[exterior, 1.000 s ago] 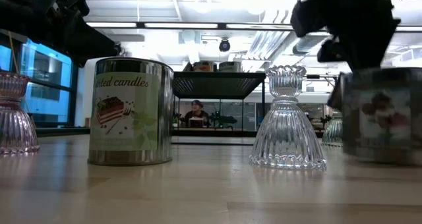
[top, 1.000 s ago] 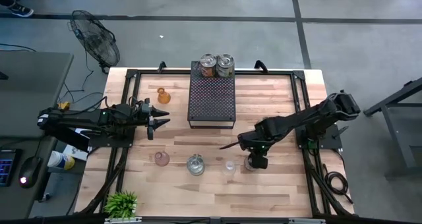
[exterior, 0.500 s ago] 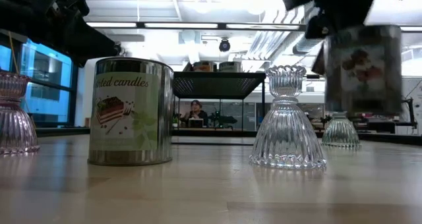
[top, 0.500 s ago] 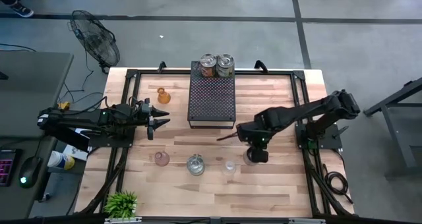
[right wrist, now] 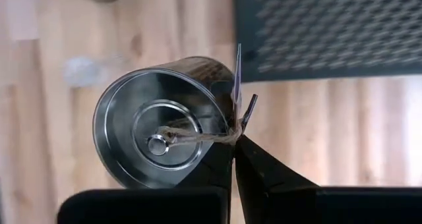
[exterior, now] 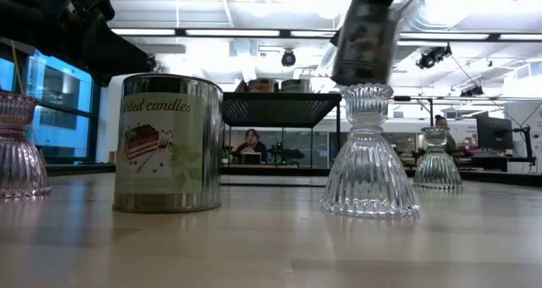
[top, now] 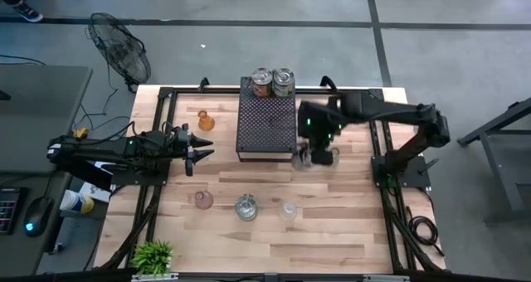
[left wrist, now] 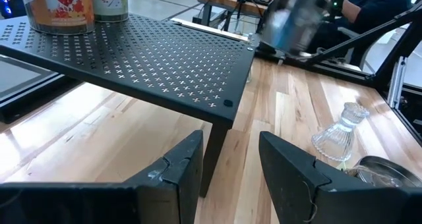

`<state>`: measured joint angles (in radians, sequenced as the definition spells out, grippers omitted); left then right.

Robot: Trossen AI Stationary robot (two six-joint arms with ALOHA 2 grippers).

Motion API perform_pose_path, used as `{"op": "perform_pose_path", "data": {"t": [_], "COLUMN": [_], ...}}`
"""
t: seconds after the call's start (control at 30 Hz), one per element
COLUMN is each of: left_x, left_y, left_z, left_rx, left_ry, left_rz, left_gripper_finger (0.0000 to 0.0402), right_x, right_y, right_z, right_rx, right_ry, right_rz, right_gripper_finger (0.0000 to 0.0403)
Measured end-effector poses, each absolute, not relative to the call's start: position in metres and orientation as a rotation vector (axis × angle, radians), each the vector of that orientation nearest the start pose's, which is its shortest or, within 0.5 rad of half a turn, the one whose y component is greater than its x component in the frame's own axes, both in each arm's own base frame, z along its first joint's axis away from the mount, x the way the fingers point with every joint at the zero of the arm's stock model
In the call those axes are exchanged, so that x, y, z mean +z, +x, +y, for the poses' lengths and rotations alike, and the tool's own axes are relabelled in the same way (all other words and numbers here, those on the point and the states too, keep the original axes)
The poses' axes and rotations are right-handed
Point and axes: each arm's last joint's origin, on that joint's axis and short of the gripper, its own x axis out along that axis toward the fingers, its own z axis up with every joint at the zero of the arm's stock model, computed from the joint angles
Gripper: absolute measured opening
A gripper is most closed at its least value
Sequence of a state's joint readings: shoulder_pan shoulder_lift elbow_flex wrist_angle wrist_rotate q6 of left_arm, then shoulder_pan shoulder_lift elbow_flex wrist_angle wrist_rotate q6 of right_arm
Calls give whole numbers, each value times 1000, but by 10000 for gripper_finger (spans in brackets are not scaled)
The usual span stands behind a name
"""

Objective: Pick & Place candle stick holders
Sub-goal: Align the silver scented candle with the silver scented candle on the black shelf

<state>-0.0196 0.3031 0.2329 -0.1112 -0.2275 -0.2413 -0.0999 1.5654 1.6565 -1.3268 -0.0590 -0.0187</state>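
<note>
Clenched on the twine of a silver tin can (right wrist: 155, 141), our right gripper (right wrist: 234, 145) is pinching the loop that is crossing the open mouth; our left gripper (left wrist: 227, 161) is waiting with its jaws apart and holding nothing, near the table's left edge and facing the black perforated tray (top: 266, 124). We are carrying the can in the air just beside the tray's right front corner (top: 314, 153), where a second ago it was down by the front row of holders. In the right wrist view its long axis is pointing toward the camera, so we are looking straight into its open end; in the low view it is hanging tilted above the nearest glass holder (exterior: 369, 152). Another tin (exterior: 168, 144) is standing upright on the table, and we are reading "candles" on its label beside a picture of a cake slice. Two more labelled tins (top: 273, 81) are standing on the tray's far end; their writing is too small to read. We are seeing the candle stick holders standing upright on the wood: an amber one (top: 205, 119) left of the tray, a pinkish one (top: 203, 200) and a clear one (top: 288, 210) along the front.
</note>
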Motion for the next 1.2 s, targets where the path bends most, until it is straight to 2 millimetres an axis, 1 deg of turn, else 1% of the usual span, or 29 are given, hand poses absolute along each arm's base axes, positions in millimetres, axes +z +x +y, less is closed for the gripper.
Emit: {"op": "perform_pose_path", "data": {"t": [0.23,0.43,0.57,0.7,0.77,0.9,1.1,1.2], "left_x": [208,208,208,208,208,208,208,208], "left_y": [111,111,111,111,111,111,111,111], "left_z": [4,4,4,4,4,4,4,4], "left_rx": [229,230,230,230,230,229,229,230], "left_ry": [-217,-217,-217,-217,-217,-217,-217,-217], "left_rz": [152,149,149,149,149,150,150,150], "left_gripper_finger": [145,145,145,145,145,145,145,145], "right_x": [374,386,384,370,364,356,356,355], "right_y": [286,304,321,337,342,348,350,349], "right_z": [-85,-128,-157,-183,-191,-201,-212,-214], "right_rx": [-77,-55,-28,-19,-17,6,-38,-47], "right_ry": [18,-10,0,15,25,9,-19,-23], "right_rz": [1161,1126,1135,1152,1167,1169,1129,1129], "right_gripper_finger": [0,0,1,1,1,1,1,1]}}
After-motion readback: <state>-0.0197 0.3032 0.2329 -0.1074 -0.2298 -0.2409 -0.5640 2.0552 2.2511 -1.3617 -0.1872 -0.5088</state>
